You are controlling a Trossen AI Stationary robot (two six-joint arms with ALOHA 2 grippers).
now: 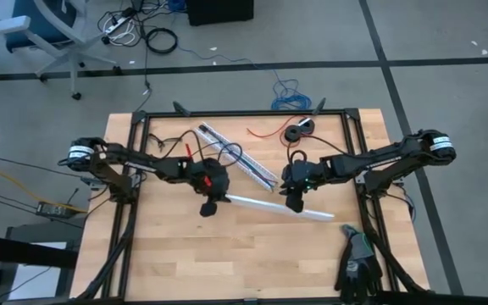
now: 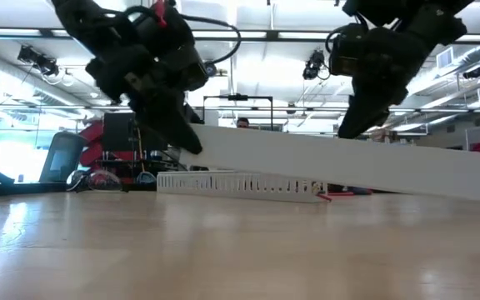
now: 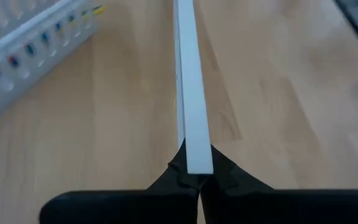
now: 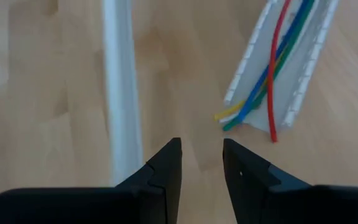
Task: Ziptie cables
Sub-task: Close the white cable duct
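Grey floor [image 1: 447, 51] (cables strewn), office chair [image 1: 45, 30], bright ceiling lights [image 2: 248, 33]

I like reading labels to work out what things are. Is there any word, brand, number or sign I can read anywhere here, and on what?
None can be read in any view.
White slotted tray holding the cables: no lettering shows.
Long white strip: plain.
Robot arms and wooden table: no legible markings.
Small box left of the table: too small to read.

Both arms are reached inward; the left hand [image 1: 207, 208] is clamped closed, the right hand [image 4: 201, 163] is parted.
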